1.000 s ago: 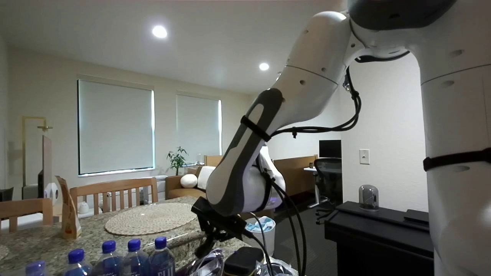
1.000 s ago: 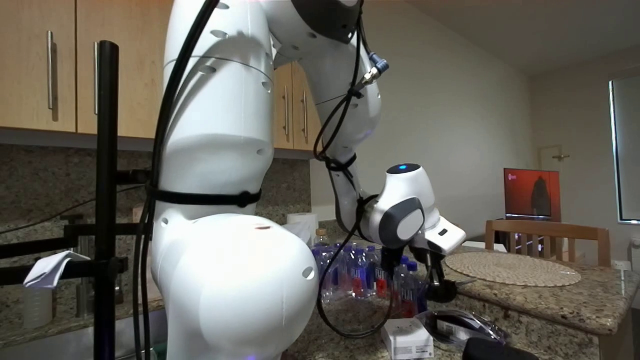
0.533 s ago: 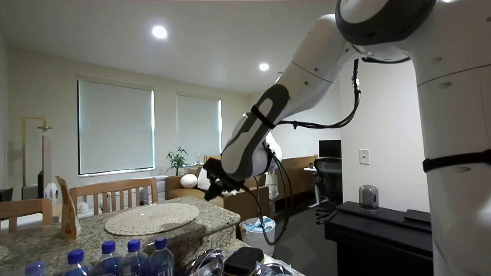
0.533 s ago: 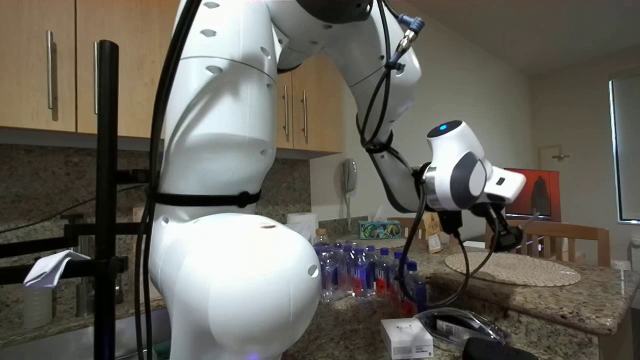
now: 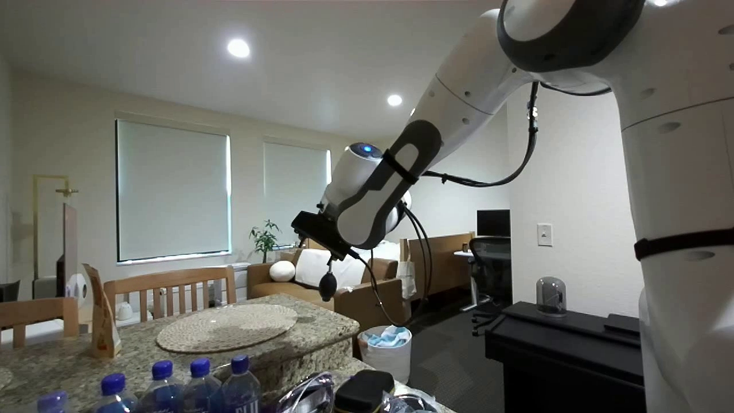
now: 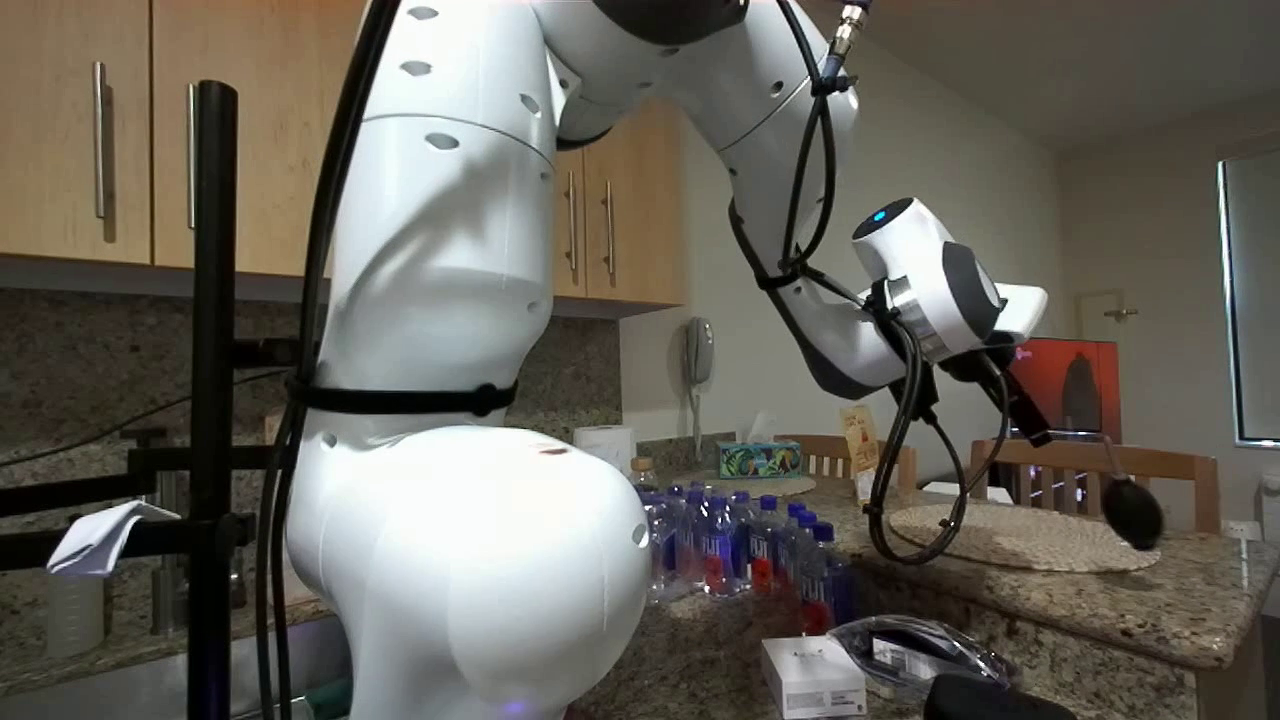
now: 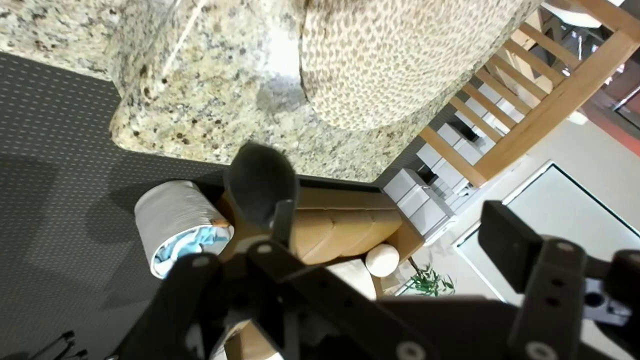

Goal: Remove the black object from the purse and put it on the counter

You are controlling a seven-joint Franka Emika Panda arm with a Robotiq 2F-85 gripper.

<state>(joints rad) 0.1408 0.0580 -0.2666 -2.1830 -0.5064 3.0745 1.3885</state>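
The black object (image 6: 1133,512), a dark bulb with a thin pale stem, is in mid-air, stem upward. In both exterior views it shows below the fingertips; a gap parts it from the finger in an exterior view. My gripper (image 7: 392,229) stands wide open with nothing between its pads, and the bulb is blurred past the left finger in the wrist view. The speckled counter (image 7: 215,115) lies below, near its corner; whether the bulb is over the counter or past its edge I cannot tell. Which thing, if any, is the purse is unclear.
A round woven mat (image 5: 226,327) covers part of the counter. Several water bottles (image 6: 715,545), a white box (image 6: 815,678), a clear plastic bag (image 6: 915,645) and a black case (image 5: 364,390) stand lower down. A bin (image 5: 395,358) is on the floor beyond the counter's end.
My gripper has risen away from the bag and bottles toward the raised counter's end, then opened. The black bulb, earlier between the fingers, has come free and turned stem upward.
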